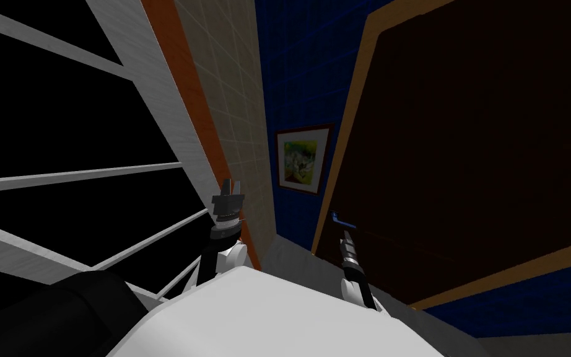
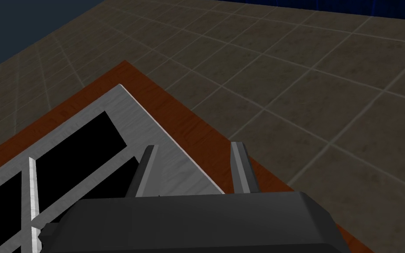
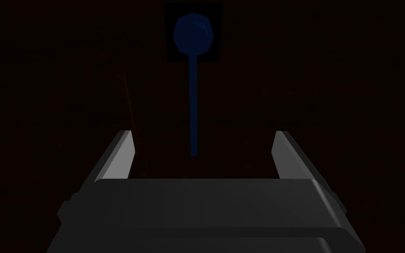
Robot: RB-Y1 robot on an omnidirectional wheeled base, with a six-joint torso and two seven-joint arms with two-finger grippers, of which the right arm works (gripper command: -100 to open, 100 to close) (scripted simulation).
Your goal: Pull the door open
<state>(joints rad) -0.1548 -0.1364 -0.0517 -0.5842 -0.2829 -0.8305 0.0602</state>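
Dark door (image 1: 476, 142) stands ahead on my right, with a blue lever handle (image 3: 193, 110) near its left edge. Right gripper (image 3: 202, 134) is just short of the handle, jaws wide; the lever's end sits between them, touching neither. Left gripper (image 1: 233, 185) is raised at left, jaws narrowly parted and empty.

The door (image 1: 476, 142) is plain and very dark brown, with a tan border. Its blue lever handle (image 3: 193, 88) sits near the door's edge, a thin bar from a round hub.
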